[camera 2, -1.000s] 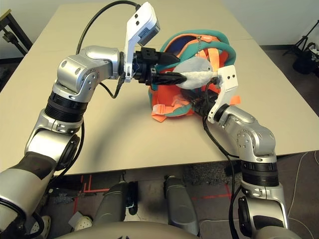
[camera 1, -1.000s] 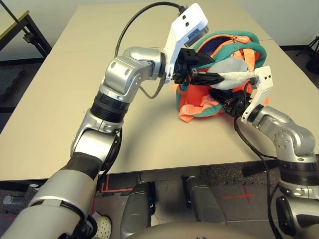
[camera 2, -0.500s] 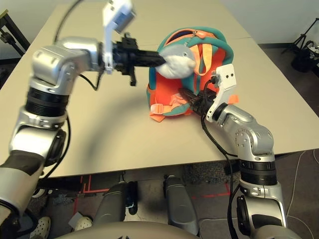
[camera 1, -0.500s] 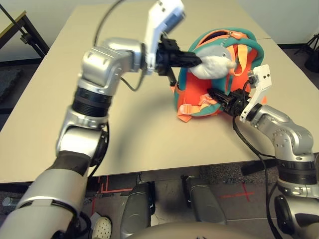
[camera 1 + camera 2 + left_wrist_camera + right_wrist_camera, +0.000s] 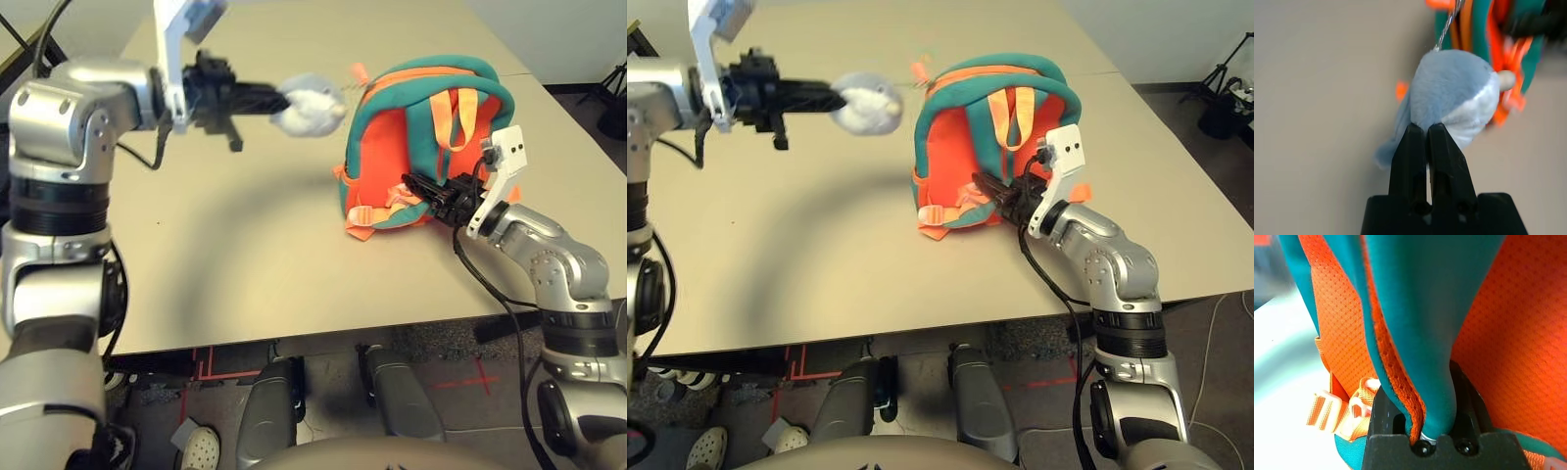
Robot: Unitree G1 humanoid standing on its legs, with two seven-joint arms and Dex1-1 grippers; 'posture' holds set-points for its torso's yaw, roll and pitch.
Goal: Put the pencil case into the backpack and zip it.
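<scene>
The backpack rests on the surface, its straps towards the robot; the right hand at its front is closed around a teal strap, presumably to brace it against the pull. Off the backpack's left side, the left hand is pinched tight on the plush toy; its chain runs back towards the bag, so the toy likely serves as a zip handle; the pencil case may be inside, though I cannot tell.

Head cameras look forward and down across the counter; close wrist cameras look along their jaws, all sharing the backpack.
</scene>
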